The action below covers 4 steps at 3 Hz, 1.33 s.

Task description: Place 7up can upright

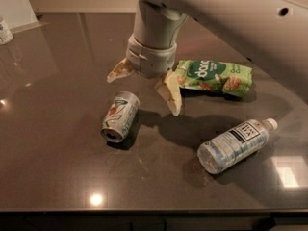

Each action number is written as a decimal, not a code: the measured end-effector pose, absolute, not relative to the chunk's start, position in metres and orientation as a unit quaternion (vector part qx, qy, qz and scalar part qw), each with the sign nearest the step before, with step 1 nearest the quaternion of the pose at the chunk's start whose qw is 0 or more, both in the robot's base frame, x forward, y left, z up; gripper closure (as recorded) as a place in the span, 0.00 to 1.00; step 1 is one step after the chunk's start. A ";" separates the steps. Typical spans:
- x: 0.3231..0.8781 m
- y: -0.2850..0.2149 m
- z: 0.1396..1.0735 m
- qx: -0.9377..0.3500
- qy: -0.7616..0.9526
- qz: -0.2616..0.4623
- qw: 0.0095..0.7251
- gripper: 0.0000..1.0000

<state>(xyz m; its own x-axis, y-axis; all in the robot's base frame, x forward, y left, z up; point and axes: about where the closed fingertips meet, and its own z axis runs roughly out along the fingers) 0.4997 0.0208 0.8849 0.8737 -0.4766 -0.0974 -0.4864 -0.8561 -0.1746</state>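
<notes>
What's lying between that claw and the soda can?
Nothing. In the camera view the open gripper hovers just beyond the 7up can, with only bare tabletop between.

7up can [120,116] lying on side; gripper [144,93] spread wide, close beside it, not touching.

Dark tabletop [57,167]: 7up can [120,117] on side, plastic bottle [236,143], green snack bag [214,76]; pincer [143,94] splayed, hovering beside can.
</notes>
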 end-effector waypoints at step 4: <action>0.479 0.052 0.849 -0.982 0.177 0.024 0.058 0.00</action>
<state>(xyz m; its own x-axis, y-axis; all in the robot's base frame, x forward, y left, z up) 0.4791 0.0525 0.8485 0.9359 -0.3459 -0.0672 -0.3514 -0.9302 -0.1059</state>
